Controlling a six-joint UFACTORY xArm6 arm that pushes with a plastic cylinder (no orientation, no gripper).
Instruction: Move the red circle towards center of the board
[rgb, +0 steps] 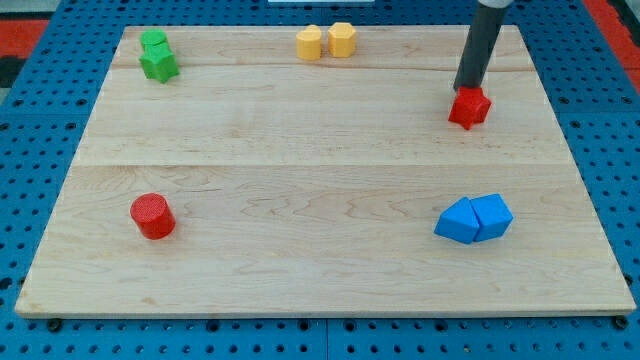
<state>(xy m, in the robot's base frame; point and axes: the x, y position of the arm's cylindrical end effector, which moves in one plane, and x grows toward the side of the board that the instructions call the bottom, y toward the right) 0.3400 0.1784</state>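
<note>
item 1, pale wooden board (320, 190): rectangular, laid on a blue pegboard surface (40, 150); middle of the board bare.

item 2, red circle, a short red cylinder block (152, 216): the task's object. lies near the board's 8 o'clock corner, well apart from the centre and from every other block. nothing touches it.

item 3, my tip (463, 92): lower end of the straight dark rod, at roughly 2 o'clock on the board, touching or just beside the top edge of a red angular block (470, 108), possibly star-shaped; the outline is too small to be sure. no fingers or jaws exist on this rod, so it has hold of nothing and can only push.

item 4, two green blocks (157, 56): stacked close together at 10 o'clock, shapes unclear.

item 5, two yellow blocks (326, 42): side by side, touching, at 12 o'clock, near the top edge.

item 6, two blue blocks (474, 219): touching, at 4 o'clock.

status, by judgement: no progress shows. the red circle sits far from the centre, and my tip stands across the board from it, beside the wrong red block. left to do: bring my tip round to the circle's 8 o'clock side, then push it towards 2 o'clock until it reaches mid-board.
</note>
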